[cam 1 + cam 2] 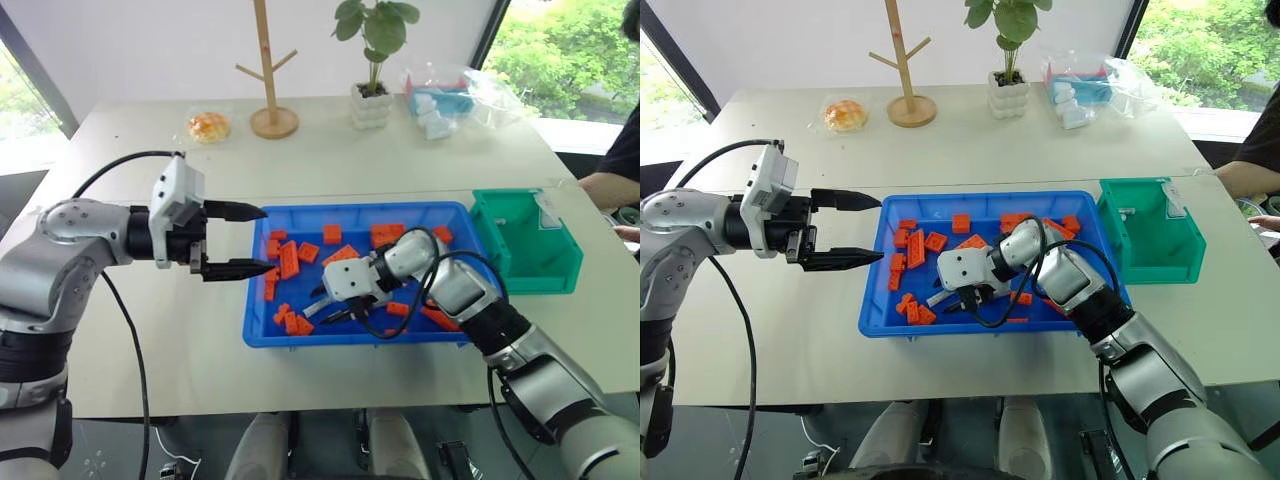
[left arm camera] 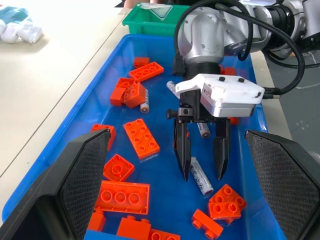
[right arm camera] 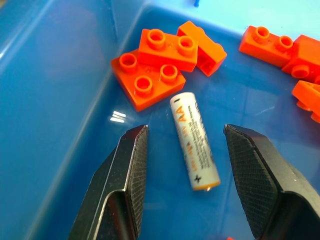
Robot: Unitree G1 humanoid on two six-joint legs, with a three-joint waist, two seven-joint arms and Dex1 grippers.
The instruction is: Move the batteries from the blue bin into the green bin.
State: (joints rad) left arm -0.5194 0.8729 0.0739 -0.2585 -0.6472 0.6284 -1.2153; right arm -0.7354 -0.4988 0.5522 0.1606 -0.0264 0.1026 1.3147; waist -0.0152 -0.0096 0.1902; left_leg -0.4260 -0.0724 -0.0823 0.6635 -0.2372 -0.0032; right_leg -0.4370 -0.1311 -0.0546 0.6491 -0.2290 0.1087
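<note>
White table [image 1: 400, 160], blue bin [image 1: 262, 330] strewn with orange bricks [image 1: 289, 258], right gripper [image 2: 202, 171] parted astride battery [image 2: 201, 175], left gripper [image 1: 243, 240] open, empty.

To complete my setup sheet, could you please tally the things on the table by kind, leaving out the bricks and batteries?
Bins: 2, the blue bin and the green bin
Wooden stand: 1
Potted plant: 1
Bread roll: 1
Clear plastic bag: 1
Total: 6
</note>
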